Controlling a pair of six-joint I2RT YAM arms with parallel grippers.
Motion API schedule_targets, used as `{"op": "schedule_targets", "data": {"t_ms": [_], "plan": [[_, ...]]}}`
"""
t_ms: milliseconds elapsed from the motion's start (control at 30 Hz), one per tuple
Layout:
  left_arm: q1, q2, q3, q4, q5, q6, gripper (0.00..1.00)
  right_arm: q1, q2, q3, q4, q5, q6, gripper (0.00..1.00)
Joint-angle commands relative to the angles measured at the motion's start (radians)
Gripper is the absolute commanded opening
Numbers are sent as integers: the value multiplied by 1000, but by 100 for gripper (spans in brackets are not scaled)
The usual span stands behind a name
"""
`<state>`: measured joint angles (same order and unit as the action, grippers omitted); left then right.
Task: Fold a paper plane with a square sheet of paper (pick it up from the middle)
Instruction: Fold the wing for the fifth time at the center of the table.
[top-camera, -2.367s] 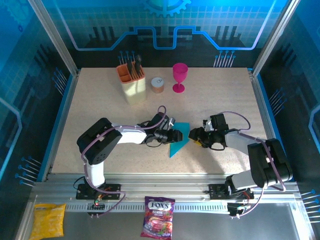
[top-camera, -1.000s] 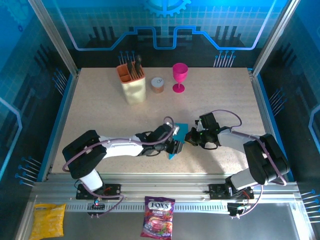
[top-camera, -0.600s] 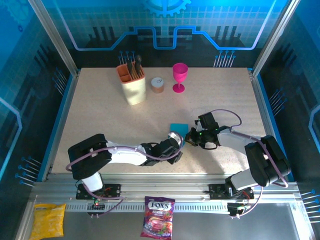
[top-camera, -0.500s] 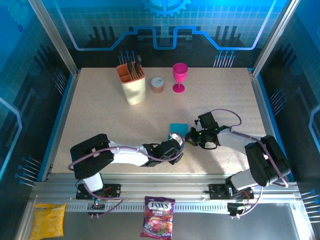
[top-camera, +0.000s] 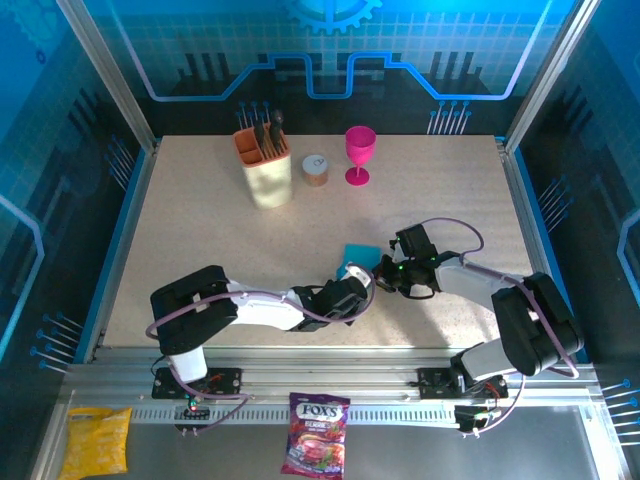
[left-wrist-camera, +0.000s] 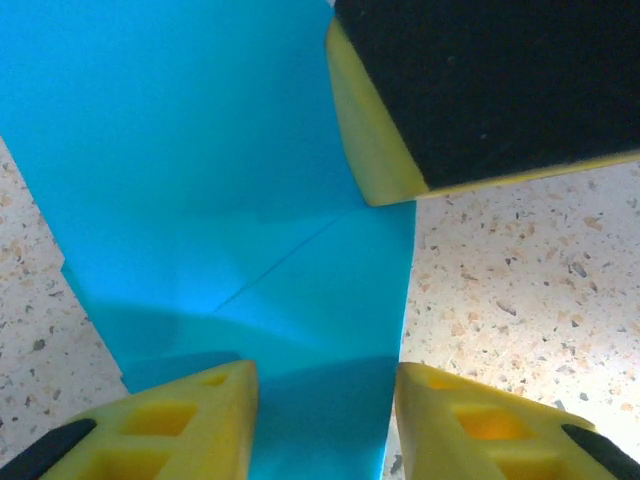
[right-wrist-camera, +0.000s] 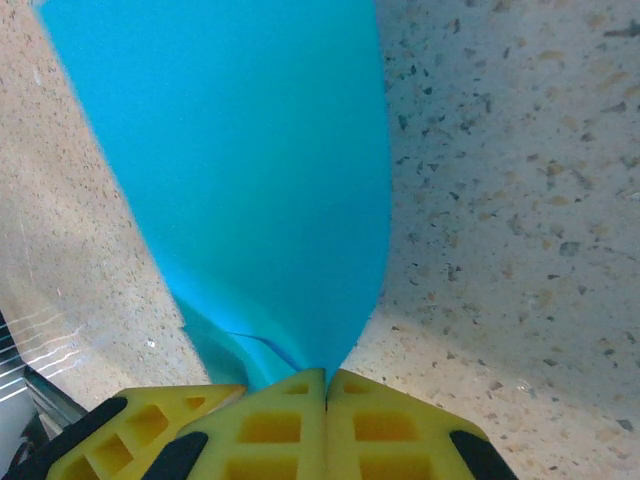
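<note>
The square sheet of paper (top-camera: 358, 255) is bright cyan-blue and lies folded on itself in mid-table, not shaped as a paper plane. In the left wrist view the sheet of paper (left-wrist-camera: 220, 170) shows a diagonal crease. My left gripper (left-wrist-camera: 325, 420) stands open, its yellow fingertips (left-wrist-camera: 170, 420) astride the paper's near end. My right gripper (right-wrist-camera: 326, 375) is shut on the paper's (right-wrist-camera: 250, 150) narrow end, which curves up from the table. From above, the left gripper (top-camera: 362, 286) and right gripper (top-camera: 381, 272) meet at the paper's near right side. The right gripper's black pad (left-wrist-camera: 480, 90) sits on the paper.
At the back stand a beige holder with utensils (top-camera: 264, 165), a small tin (top-camera: 316, 169) and a pink goblet (top-camera: 360, 153). A purple candy bag (top-camera: 316, 447) and a yellow snack bag (top-camera: 97, 440) lie off the table, by the near rail.
The left gripper swung round towards the near edge, then came up to the paper with its jaws narrowing. The right gripper shifted slightly left, closing on the paper. Less of the paper shows from above.
</note>
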<state>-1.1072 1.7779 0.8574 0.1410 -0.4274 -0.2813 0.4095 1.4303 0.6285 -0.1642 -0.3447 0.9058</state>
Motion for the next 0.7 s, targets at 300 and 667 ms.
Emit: {"op": "schedule_targets", "data": {"t_ms": [300, 667], "plan": [[-4, 41, 8, -18, -32, 12, 18, 32, -51, 33, -43, -10, 21, 0], [-5, 1, -14, -13, -116, 41, 53, 38, -25, 40, -53, 4, 18, 0]]}}
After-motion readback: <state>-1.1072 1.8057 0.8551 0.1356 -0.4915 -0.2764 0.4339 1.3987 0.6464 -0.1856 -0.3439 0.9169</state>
